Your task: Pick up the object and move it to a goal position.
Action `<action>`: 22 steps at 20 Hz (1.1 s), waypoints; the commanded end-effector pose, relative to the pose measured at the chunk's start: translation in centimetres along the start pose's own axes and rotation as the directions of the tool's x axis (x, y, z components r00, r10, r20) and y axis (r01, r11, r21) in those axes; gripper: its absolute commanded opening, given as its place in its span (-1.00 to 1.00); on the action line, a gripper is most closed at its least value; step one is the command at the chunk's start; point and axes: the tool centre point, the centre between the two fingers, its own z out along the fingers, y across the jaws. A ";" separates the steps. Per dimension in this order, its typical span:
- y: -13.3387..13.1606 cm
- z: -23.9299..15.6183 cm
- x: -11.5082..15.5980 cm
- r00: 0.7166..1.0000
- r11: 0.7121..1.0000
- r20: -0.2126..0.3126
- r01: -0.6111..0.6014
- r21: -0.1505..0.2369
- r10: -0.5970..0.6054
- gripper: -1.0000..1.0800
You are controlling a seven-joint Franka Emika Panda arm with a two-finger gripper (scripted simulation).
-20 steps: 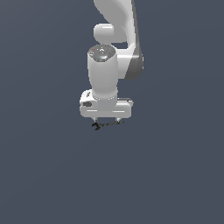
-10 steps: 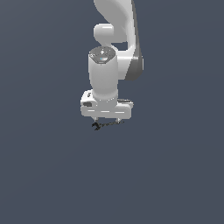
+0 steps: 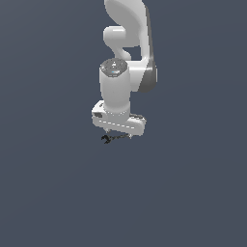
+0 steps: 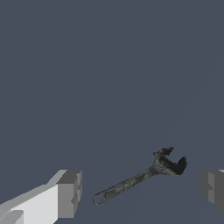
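Note:
The object (image 4: pixel 142 178) is a small dark grey wrench with a forked jaw end, lying flat on the grey surface. In the exterior view the object (image 3: pixel 113 139) shows as a tiny dark shape just under the white hand. My gripper (image 4: pixel 141 192) is open, and its two grey fingertips (image 4: pixel 68 194) stand apart on either side of the wrench without touching it. In the exterior view the gripper (image 3: pixel 117 135) points straight down right above the object, and its fingers are mostly hidden by the hand.
The white arm (image 3: pixel 128 58) rises above the hand toward the top of the exterior view. A plain dark grey surface (image 3: pixel 58 183) surrounds the object on all sides.
The hand has come down slightly toward the object. The object has not moved.

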 end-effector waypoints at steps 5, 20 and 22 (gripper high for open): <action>0.1 1.9 -1.1 0.983 0.983 0.010 -0.182 0.000 0.182 0.92; 0.9 5.9 -3.9 0.816 0.817 0.021 -0.577 -0.018 0.577 0.92; 1.0 6.4 -4.3 0.781 0.782 0.021 -0.623 -0.022 0.624 0.92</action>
